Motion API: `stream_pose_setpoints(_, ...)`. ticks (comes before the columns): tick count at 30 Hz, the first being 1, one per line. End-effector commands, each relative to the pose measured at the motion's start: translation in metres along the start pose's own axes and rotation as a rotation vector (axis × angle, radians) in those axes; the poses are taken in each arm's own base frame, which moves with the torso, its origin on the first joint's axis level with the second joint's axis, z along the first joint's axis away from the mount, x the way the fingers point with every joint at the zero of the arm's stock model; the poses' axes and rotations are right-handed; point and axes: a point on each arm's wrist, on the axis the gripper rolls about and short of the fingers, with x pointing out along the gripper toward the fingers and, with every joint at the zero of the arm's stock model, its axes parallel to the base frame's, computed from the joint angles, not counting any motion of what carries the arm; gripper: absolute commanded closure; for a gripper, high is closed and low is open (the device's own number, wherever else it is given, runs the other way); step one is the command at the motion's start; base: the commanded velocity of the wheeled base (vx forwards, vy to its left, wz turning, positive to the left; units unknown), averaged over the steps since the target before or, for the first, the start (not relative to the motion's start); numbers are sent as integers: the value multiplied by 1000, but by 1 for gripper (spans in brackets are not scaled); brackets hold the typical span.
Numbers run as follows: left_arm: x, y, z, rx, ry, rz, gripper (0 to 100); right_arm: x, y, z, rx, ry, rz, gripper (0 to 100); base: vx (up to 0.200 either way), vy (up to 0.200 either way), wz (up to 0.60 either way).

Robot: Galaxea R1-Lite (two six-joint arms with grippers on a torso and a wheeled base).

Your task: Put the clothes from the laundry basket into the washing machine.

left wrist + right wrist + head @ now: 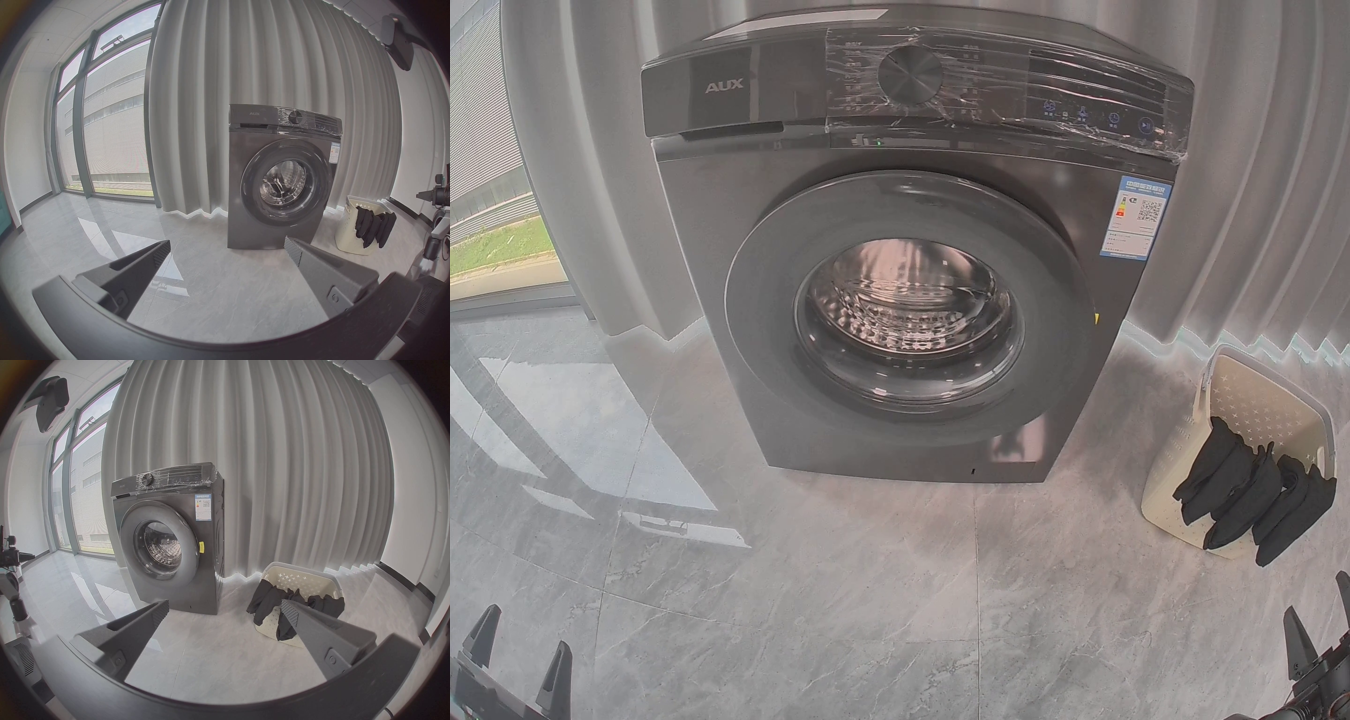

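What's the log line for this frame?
washing machine: door shut | clothes: dark, draped over laundry basket rim | left gripper: open, empty | right gripper: open, empty

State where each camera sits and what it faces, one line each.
Head: on the robot's head, looking forward and down at washer and basket; left gripper and right gripper tips at the lower corners.
Left wrist: behind the left gripper, shown open, facing the washer.
Right wrist: behind the right gripper, shown open, facing washer and basket.
Shared: all show washer, basket, clothes.
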Motion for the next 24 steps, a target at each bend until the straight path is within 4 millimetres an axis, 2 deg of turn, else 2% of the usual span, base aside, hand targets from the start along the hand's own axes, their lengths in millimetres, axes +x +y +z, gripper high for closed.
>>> stream_pose_setpoints(1,0,0,-5,-1,3,1,0,1,0,-5,0,16,1,0,0,0,0)
stream_pose_setpoints(8,0,0,-5,1,1,1,0,1,0,-5,2,16,1,0,0,0,0)
stream_pose_setpoints(14,0,0,-5,1,3,1,0,1,0,-5,0,16,1,0,0,0,-600)
stream_pose_setpoints(24,0,0,-5,1,3,1,0,1,0,-5,0,16,0,0,0,0,0)
